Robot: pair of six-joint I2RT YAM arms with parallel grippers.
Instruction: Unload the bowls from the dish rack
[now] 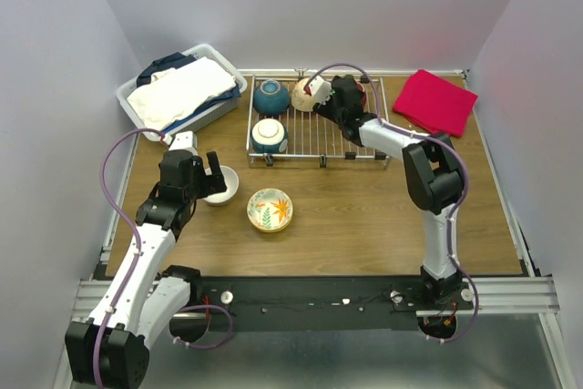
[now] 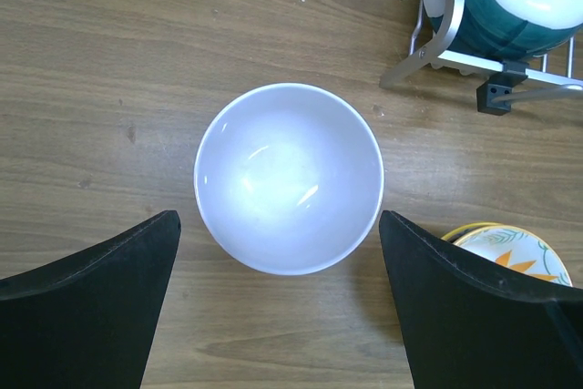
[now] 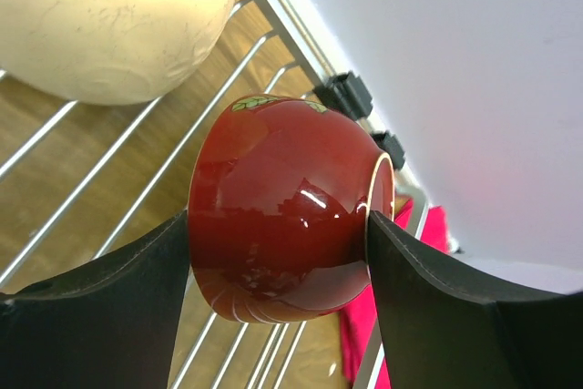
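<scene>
The dish rack (image 1: 314, 143) stands at the back middle of the table. In it are a teal bowl (image 1: 271, 96), a cream bowl (image 1: 304, 94) and a teal bowl with a white base (image 1: 270, 136). My right gripper (image 1: 353, 96) is over the rack's back right part, shut on a dark red bowl (image 3: 282, 207). That bowl is tipped on its side, with one finger at its base and one at its rim. On the wood, a white bowl (image 2: 288, 178) sits upright and free, just ahead of my open left gripper (image 2: 278, 220). A floral bowl (image 1: 271, 209) rests beside it.
A white basket (image 1: 182, 88) of folded cloth stands at the back left. A red cloth (image 1: 437, 100) lies at the back right. The rack's front left corner (image 2: 428, 52) is near the white bowl. White walls close in the back and both sides.
</scene>
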